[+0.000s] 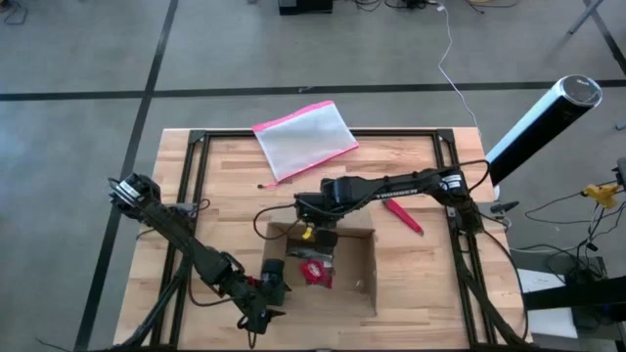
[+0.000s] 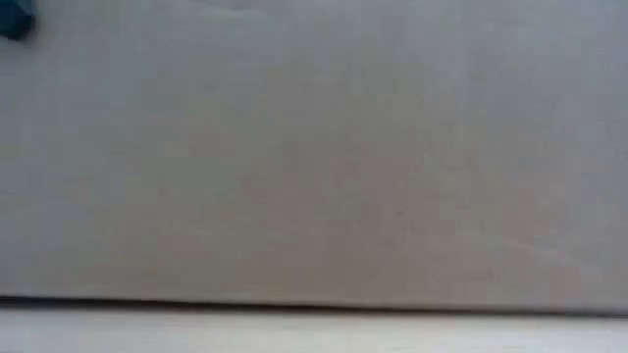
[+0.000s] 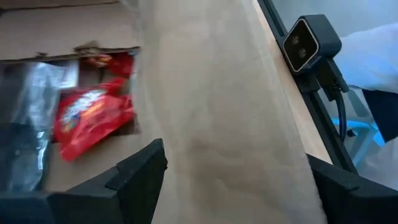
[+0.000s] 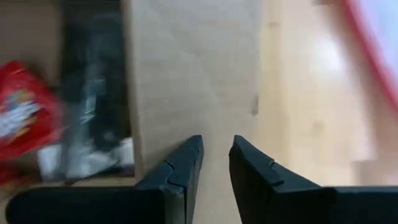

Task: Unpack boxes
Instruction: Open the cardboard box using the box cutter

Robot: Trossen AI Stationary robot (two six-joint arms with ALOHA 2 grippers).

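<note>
The brown cardboard box [image 1: 354,262] stands open near the table's front edge, with a red snack packet [image 1: 315,272] [image 3: 93,118] and a silvery wrapped thing [image 3: 34,87] inside. My left gripper [image 1: 275,285] [image 3: 239,168] is open wide at the box's left side, its fingers standing on either side of a cardboard flap [image 3: 230,112]. My right gripper [image 1: 311,227] [image 4: 216,152] hangs over the middle of the box's far side, fingers a narrow gap apart, above a flap [image 4: 186,74]. The low view shows only the box's wall [image 2: 314,167], close up.
A pink-edged translucent pouch [image 1: 305,137] lies at the table's far edge. A red tool [image 1: 403,215] lies to the right of the box. The low camera [image 3: 305,43] sits on the dark frame at the table's edge. A white cylinder [image 1: 543,117] stands off the right side.
</note>
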